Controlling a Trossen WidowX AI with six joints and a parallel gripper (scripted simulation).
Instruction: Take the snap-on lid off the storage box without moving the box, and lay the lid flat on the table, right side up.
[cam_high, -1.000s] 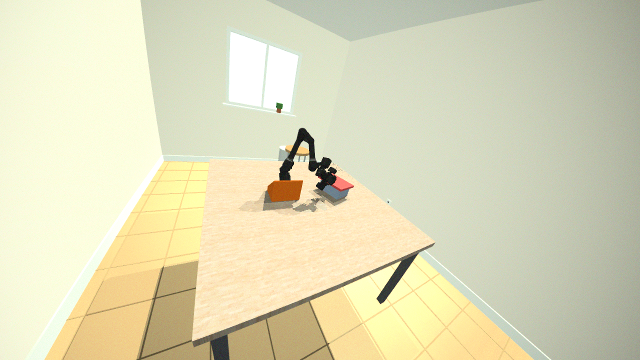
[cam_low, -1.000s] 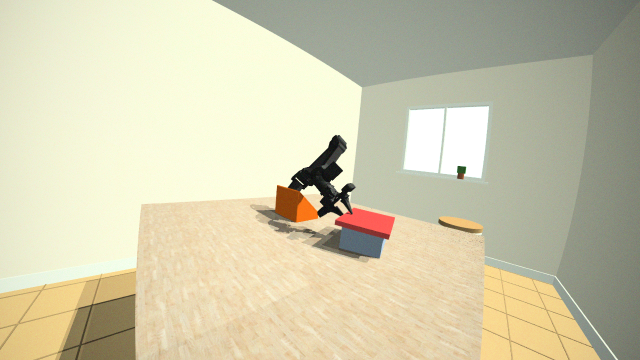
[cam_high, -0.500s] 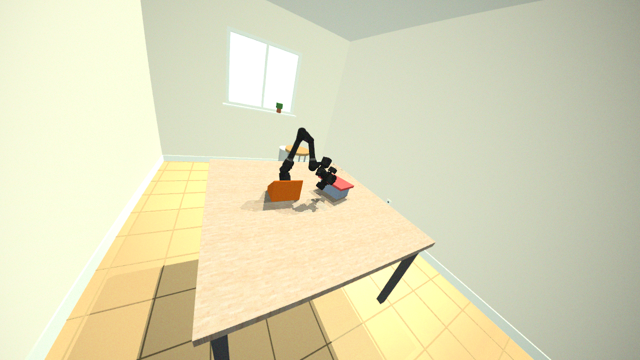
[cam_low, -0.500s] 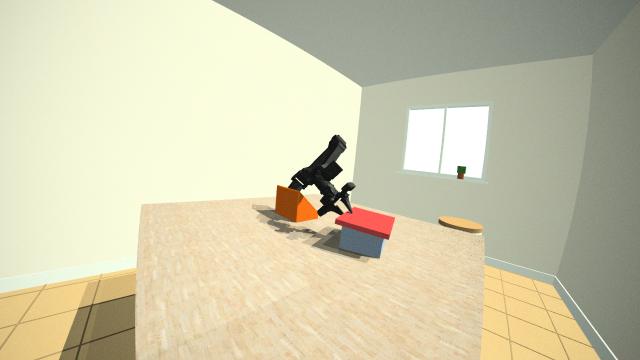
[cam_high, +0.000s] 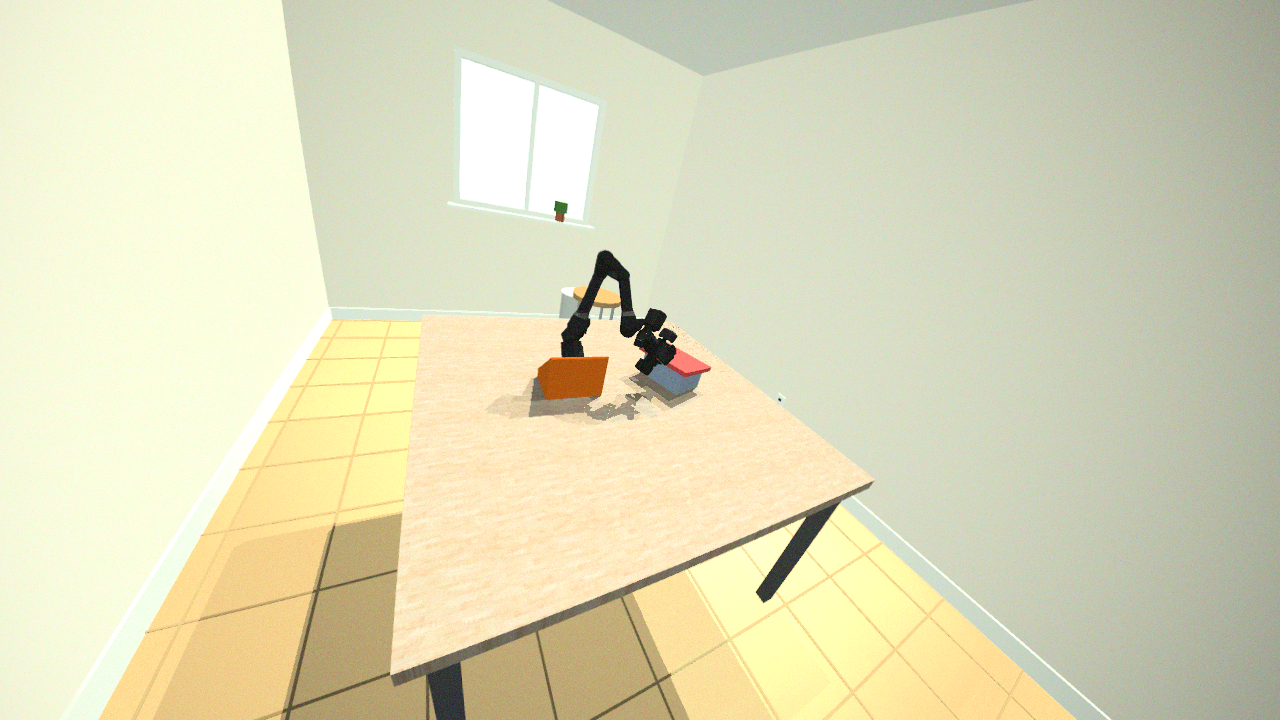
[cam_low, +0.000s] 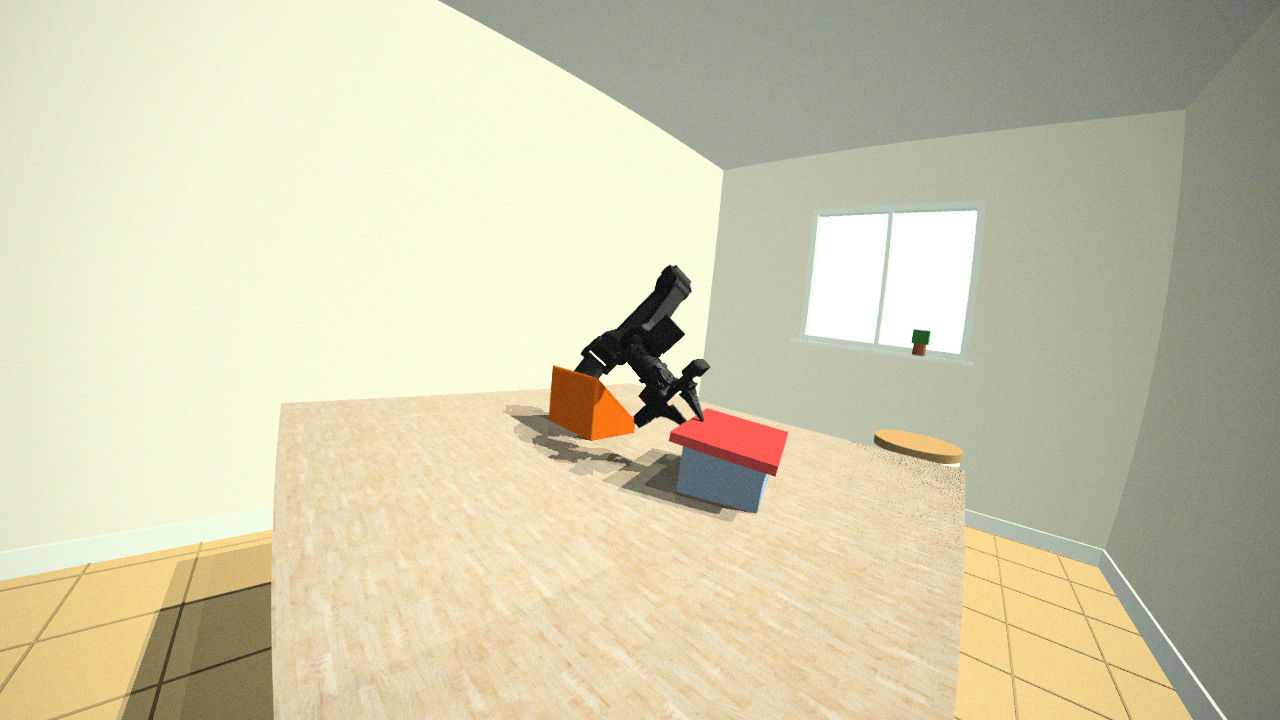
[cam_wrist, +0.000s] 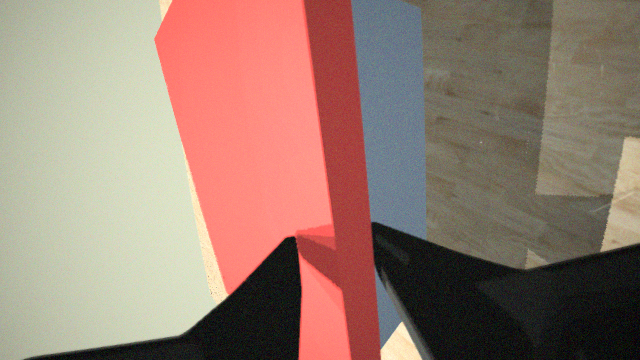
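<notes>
The red lid (cam_high: 687, 361) (cam_low: 733, 438) (cam_wrist: 250, 125) is on top of the blue-grey storage box (cam_high: 673, 380) (cam_low: 720, 480) (cam_wrist: 392, 125), which stands on the table. No gap between lid and box can be made out. My gripper (cam_low: 694, 421) (cam_wrist: 331, 239) is shut on the lid's rim at the side towards the arm. In the wrist view, one finger lies on the lid's top face and the other is below the rim, beside the box wall. The inside of the box is hidden.
An orange wedge-shaped block (cam_high: 573, 377) (cam_low: 574, 402) stands on the table (cam_high: 537, 510) (cam_low: 537, 608) near the arm's base, a short way from the box. The box is near one long table edge. A round stool (cam_high: 597, 296) (cam_low: 917, 445) stands beyond the table.
</notes>
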